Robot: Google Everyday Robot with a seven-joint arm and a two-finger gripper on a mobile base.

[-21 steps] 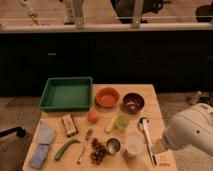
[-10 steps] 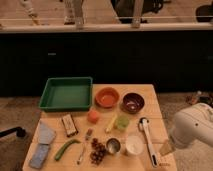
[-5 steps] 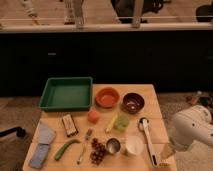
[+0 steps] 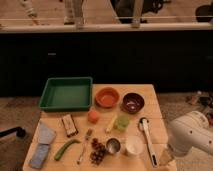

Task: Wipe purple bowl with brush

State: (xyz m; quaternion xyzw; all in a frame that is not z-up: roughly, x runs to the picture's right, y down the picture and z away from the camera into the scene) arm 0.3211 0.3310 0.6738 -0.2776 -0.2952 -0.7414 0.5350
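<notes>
One clean pickup comes first: the pincer (image 4: pixel 166 157), spread apart and empty at the wooden tabletop's (image 4: pixel 156 116) near right corner, should straddle the long white-handled dish brush (image 4: pixel 148 142) lying just beside it, mid-handle, before reaching the small dark purple bowl (image 4: pixel 133 102) beyond the brush's head.

Can barely see the gripper (image 4: pixel 167 156), low at the bottom right just beside the brush (image 4: pixel 148 141) handle's end, mostly tucked under the white arm (image 4: pixel 194 136) (cut off by the right edge). Too blurry to name the dark lumps (image 4: pixel 97 151) near the metal cup (image 4: pixel 113 145).
</notes>
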